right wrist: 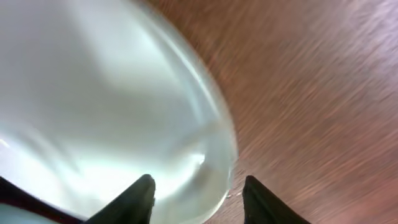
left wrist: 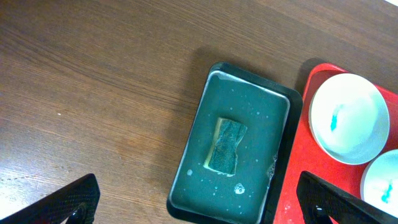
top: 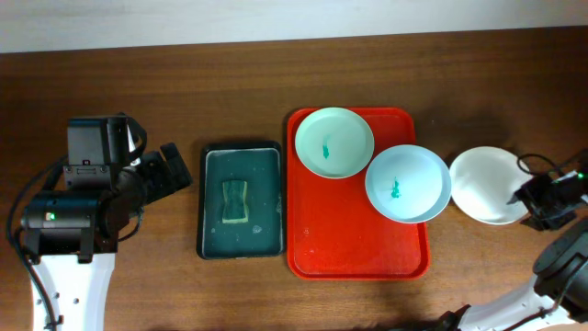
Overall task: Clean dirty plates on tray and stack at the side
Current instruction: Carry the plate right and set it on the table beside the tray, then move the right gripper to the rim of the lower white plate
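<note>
My right gripper (right wrist: 199, 186) straddles the clean plate (top: 489, 184), jaws parted and unclamped, seemingly starting the stack right of the tray (top: 354, 262); my left gripper (left wrist: 196, 190) gapes empty.

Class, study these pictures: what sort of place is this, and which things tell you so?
Probably a robotics lab bench set up as a mock dishwashing station: a plain wooden table, robot arms at both ends, a red tray holding two teal-smeared plates, and a green tray with a sponge.

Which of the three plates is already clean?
The plate on the table right of the tray: no teal smear. The other two, on the tray, each show one.
</note>
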You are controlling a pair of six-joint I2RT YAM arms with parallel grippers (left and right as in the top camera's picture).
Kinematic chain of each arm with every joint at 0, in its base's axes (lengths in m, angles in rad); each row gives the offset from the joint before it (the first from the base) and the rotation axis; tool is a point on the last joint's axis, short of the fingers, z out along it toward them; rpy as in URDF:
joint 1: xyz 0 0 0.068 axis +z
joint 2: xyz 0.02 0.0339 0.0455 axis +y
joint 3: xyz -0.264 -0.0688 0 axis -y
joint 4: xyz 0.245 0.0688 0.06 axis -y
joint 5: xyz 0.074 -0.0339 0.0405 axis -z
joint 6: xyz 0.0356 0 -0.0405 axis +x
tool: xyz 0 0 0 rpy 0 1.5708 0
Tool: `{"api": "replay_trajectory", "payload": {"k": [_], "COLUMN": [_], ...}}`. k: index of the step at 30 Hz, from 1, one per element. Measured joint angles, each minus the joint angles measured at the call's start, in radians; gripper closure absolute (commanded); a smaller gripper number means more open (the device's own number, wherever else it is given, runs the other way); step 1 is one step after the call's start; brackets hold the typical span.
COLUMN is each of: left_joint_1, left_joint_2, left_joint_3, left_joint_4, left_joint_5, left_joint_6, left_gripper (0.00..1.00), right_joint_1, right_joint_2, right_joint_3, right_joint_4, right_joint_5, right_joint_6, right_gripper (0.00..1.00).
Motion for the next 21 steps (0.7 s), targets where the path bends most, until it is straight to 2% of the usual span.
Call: {"api": "replay_trajectory", "payload": {"k": [4,6,10,13,16,21], "left_joint_1": [0.000,0.000,0.000,0.000,0.000,0.000], "left_joint_2": [0.000,0.000,0.000,0.000,0.000,0.000], "left_joint_3": [0.000,0.000,0.000,0.000,0.000,0.000], "left_joint_4": [0.000,0.000,0.000,0.000,0.000,0.000], "left_joint_5": [0.000,0.000,0.000,0.000,0.000,0.000], "left_joint_6": [0.000,0.000,0.000,0.000,0.000,0.000], "left_gripper": [0.01,0.01,0.01,0.00,0.01,0.01], "right_joint_1": [0.041,0.074,0.212,0.329,0.424,0.484], "right_joint_2": [-0.106,-0.185,-0.340,-0.341,-0.284,-0.154], "right_joint_3": [-0.010,-0.009,-0.009,-0.009,-0.020,-0.037], "right_joint_4": [-0.003,-0.011,-0.049,-0.047,0.031,0.119], "right_joint_5": [-0.048,-0.090,-0.133,-0.095,0.000,0.061], "right_joint_6": [-0.056,-0.103,-0.204,-0.262,-0.325,-0.374], "right_gripper": [0.48,0.41,0.41,0.30,0.32,0.48]}}
